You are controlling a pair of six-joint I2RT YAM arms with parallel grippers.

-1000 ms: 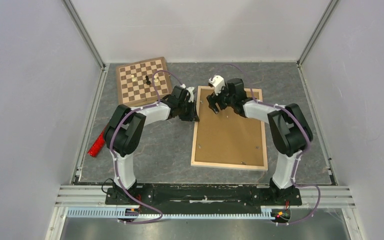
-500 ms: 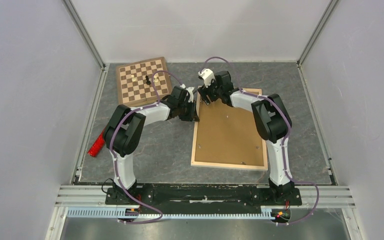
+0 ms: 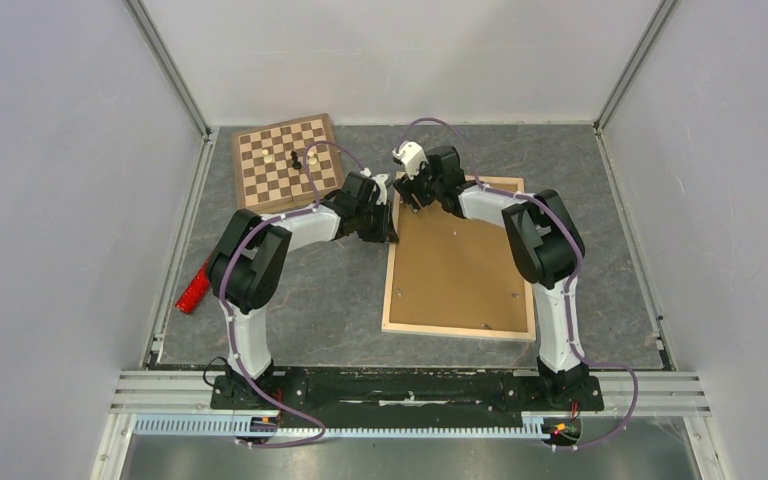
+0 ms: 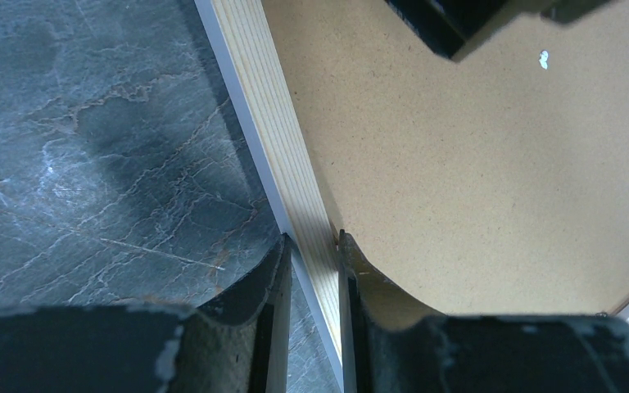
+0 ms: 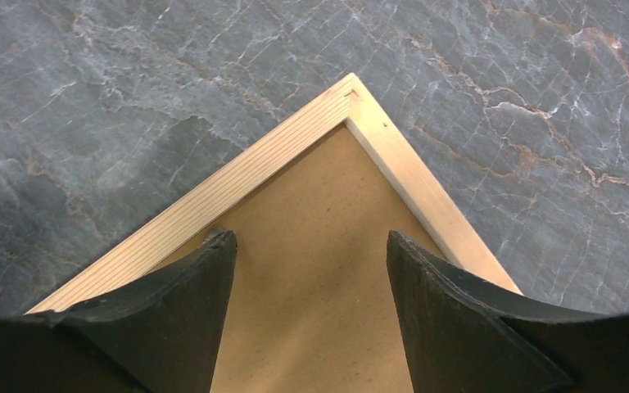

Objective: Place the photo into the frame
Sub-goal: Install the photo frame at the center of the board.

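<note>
Left end effector (image 4: 311, 246) is pinched onto the frame (image 4: 266, 98), one finger on each side of its left wooden bar. Right end effector (image 5: 307, 241) hangs wide open with nothing in it, right above the frame's corner. The frame lies flat on the desk (image 3: 330, 290) with the brown backing board (image 3: 460, 260) facing up.

Both arms (image 3: 260, 262) have white links (image 3: 249, 340), black joints (image 3: 545, 242), purple cables (image 3: 441, 122) clipped alongside, and black gripper fingers (image 5: 172, 327)
</note>
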